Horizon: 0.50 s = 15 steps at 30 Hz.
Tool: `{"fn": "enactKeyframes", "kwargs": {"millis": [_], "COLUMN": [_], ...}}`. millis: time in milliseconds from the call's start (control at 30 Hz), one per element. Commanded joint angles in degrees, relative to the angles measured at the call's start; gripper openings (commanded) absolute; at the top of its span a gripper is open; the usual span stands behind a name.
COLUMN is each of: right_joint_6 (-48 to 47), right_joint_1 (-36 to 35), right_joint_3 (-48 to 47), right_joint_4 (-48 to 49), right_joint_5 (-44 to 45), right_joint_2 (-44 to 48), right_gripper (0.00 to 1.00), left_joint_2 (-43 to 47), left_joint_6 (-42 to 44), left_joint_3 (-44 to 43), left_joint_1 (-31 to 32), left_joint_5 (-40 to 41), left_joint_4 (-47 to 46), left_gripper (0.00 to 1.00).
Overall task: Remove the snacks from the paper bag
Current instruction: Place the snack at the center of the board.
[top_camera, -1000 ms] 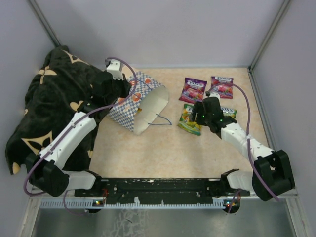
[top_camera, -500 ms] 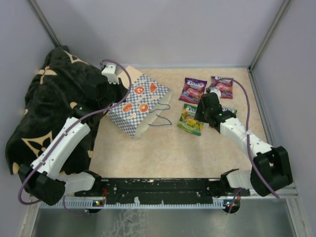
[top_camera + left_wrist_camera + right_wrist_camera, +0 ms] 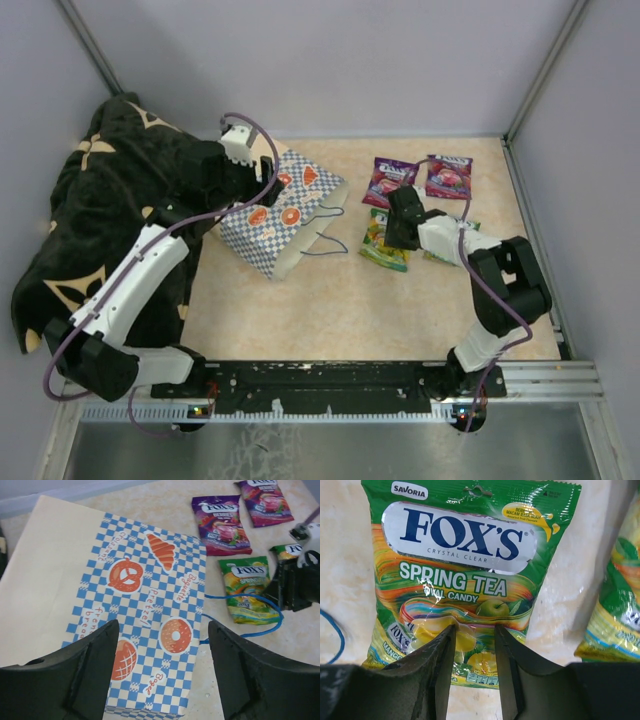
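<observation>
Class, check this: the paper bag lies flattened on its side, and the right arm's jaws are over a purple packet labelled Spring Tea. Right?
Not quite: the Spring Tea packet under the right gripper is green, not purple, as the right wrist view shows. The paper bag does lie flattened on its side.

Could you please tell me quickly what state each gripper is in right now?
Left gripper: open, holding nothing, above the bag.
Right gripper: jaws close together over the green packet; whether it grips cannot be told.
</observation>
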<state>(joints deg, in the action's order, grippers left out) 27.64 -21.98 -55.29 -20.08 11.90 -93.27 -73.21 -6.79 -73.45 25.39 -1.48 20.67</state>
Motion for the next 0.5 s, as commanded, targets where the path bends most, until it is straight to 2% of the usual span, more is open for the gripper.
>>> {"fn": "enactKeyframes", "kwargs": {"millis": [0, 33, 67, 100, 267, 467], "right_joint_6": [-3.8, -4.3, -4.8, -5.3, -7.6, -10.0], "right_joint_1": [-0.3, -0.3, -0.3, -0.2, 1.6, 3.7], "right_joint_3": [-3.3, -3.2, -3.4, -3.4, -4.4, -4.9], "right_joint_4": [2.8, 3.0, 3.2, 3.2, 3.3, 2.9], "right_joint_5": [0.9, 1.2, 1.7, 2.3, 0.3, -2.4], "right_joint_2": [-4.2, -4.8, -5.5, -6.0, -8.7, -10.0], "right_gripper": [0.38, 0.38, 0.38, 0.38, 0.38, 0.41], "left_joint_2": [-1.6, -2.4, -3.1, -3.8, -7.4, -12.6], "left_joint_6": [6.2, 7.2, 8.6, 10.1, 16.8, 18.5], "left_joint_3": [-0.8, -0.9, -1.0, -1.2, -2.8, -5.7], "left_joint_1": [0.4, 1.1, 2.2, 4.0, 14.1, 17.9], "left_joint_5": [-12.4, -15.0, -17.4, -18.1, -10.9, -6.9], "left_joint_4": [0.5, 1.0, 1.7, 2.4, 4.3, 5.0], "left_gripper": [0.83, 0.88, 0.98, 0.99, 0.99, 0.99]}}
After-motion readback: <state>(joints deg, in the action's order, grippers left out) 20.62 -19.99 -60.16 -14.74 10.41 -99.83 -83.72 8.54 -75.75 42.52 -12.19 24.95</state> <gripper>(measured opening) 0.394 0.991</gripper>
